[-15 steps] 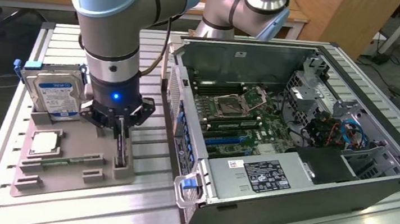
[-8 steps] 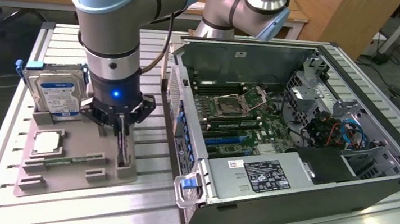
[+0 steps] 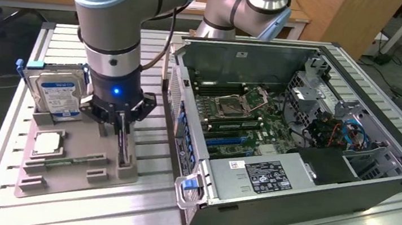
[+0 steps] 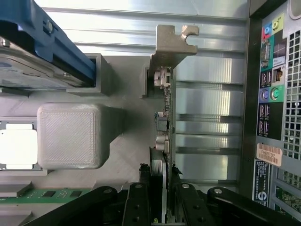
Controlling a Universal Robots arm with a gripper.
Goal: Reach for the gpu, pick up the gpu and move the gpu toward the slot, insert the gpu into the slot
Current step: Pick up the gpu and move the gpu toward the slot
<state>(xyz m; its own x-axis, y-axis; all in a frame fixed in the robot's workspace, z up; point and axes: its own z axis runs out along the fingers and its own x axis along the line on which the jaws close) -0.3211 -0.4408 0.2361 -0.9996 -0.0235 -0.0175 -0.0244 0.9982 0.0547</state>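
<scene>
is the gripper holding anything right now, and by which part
Yes, the gpu, by its top edge. The gripper is down over the gpu's top edge, away from its metal bracket, and the card stands in the grey tray.

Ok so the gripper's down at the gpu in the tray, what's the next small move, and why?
Probably lift the gpu up out of the tray. The card stands on edge in the tray, and the fingers sit one on each side of it, closed on it, so it seems already clamped.
</scene>
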